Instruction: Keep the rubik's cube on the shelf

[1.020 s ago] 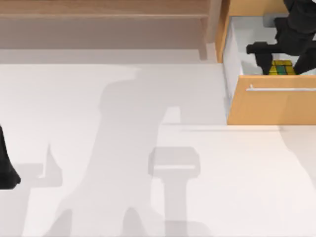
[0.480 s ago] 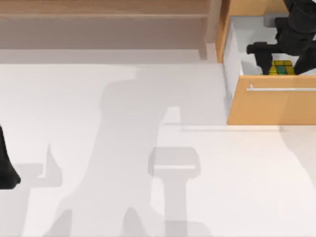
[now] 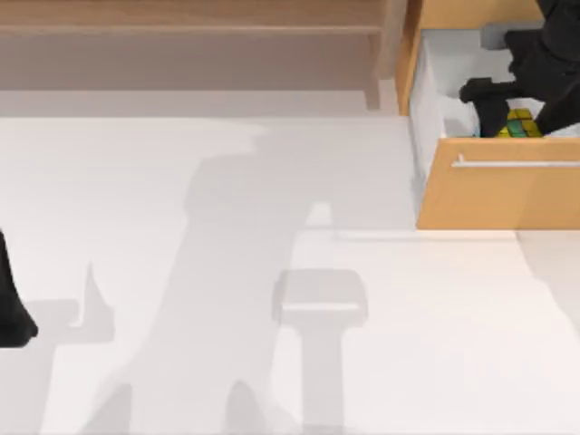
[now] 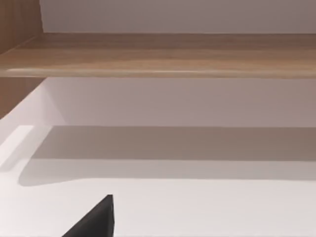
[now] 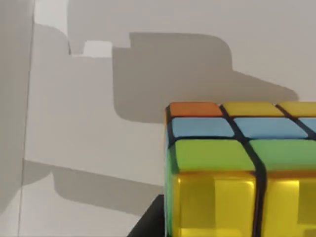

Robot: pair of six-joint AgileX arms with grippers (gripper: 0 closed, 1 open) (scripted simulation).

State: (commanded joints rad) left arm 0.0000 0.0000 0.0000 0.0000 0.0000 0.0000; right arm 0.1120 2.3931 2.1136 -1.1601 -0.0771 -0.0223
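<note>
The rubik's cube sits inside the open drawer, just behind the drawer's orange-wood front with its silver bar handle. The right claw is down in the drawer at the cube; its dark body covers much of the cube from above. In the right wrist view the cube is very close, with yellow, green, blue and orange squares showing. A dark edge lies against its lower corner, but I cannot tell whether the fingers are clamped on it or merely beside it.

The shelf lies to the left of the drawer, beyond the upright side post; its long board looks bare in the left wrist view. The left arm is parked well away from the drawer, at the desk's left edge.

The step in hand looks like securing the cube for the lift, so the task is at an early stage. To do it well:

1. Square the fingers on 2 opposite faces of the cube, not across a corner.
2. Lift straight up until the cube clears the drawer front and walls.
3. Carry it left over the post only after that, or it may clip the wood.
</note>
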